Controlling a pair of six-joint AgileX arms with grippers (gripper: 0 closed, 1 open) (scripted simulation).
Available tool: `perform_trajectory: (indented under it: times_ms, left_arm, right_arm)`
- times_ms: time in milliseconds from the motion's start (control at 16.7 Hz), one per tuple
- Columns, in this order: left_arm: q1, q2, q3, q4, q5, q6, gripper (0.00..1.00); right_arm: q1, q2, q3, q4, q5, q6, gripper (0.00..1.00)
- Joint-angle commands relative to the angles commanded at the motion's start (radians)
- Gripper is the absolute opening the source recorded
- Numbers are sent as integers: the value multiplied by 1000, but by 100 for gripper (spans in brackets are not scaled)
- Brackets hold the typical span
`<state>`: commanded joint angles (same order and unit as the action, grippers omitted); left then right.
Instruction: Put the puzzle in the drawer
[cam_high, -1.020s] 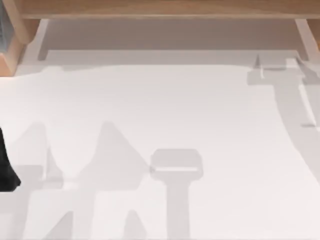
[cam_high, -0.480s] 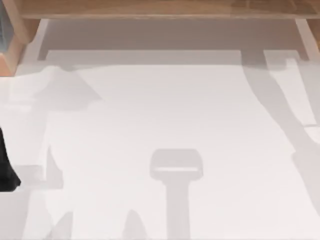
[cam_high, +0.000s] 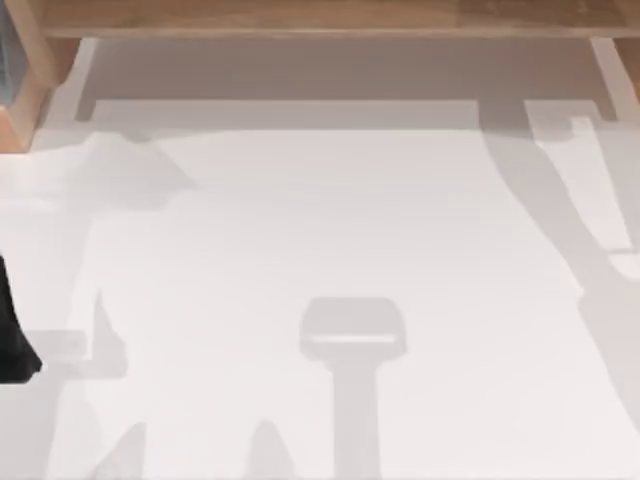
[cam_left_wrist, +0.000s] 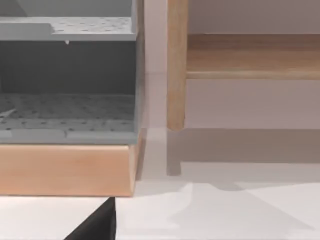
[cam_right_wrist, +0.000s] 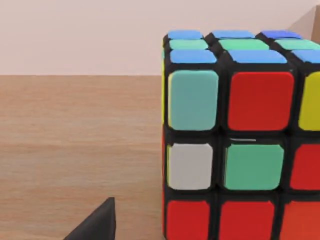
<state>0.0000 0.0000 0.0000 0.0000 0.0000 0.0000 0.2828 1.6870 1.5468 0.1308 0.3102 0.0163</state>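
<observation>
The puzzle (cam_right_wrist: 240, 135) is a colour cube with red, green, blue, yellow and white tiles. It rests on a wooden surface (cam_right_wrist: 75, 150), very close in front of my right gripper (cam_right_wrist: 97, 222), of which a black tip shows. The drawer (cam_left_wrist: 65, 112) has a grey dotted inside and a wooden front (cam_left_wrist: 65, 167). It stands open just ahead of my left gripper (cam_left_wrist: 95, 225), which also shows as a black tip. In the top view the drawer unit's wooden corner (cam_high: 20, 100) sits at the far left.
A wooden shelf (cam_high: 320, 18) runs along the table's back edge, with a wooden post (cam_left_wrist: 176, 65) beside the drawer unit. A black thing shows at the left edge. Arm shadows lie on the white table (cam_high: 320, 220).
The arm shadows have shifted. The right one has swung up toward the shelf, and the left one has moved to the back left corner. Little has moved in the last half second.
</observation>
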Motion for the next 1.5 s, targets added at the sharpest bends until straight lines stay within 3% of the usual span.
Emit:
perform_trajectory:
  times_ms: [360, 660, 1440, 1500]
  left_arm:
    - [0, 0, 0, 0, 0, 0, 100]
    - [0, 0, 0, 0, 0, 0, 100]
    - [0, 0, 0, 0, 0, 0, 100]
    - [0, 0, 0, 0, 0, 0, 100]
  right_arm:
    - [-31, 171, 213, -34, -28, -1, 100]
    - [-36, 194, 237, -38, -32, -1, 100]
    - [-36, 194, 237, -38, -32, -1, 2]
    - [-36, 194, 237, -38, -32, -1, 0]
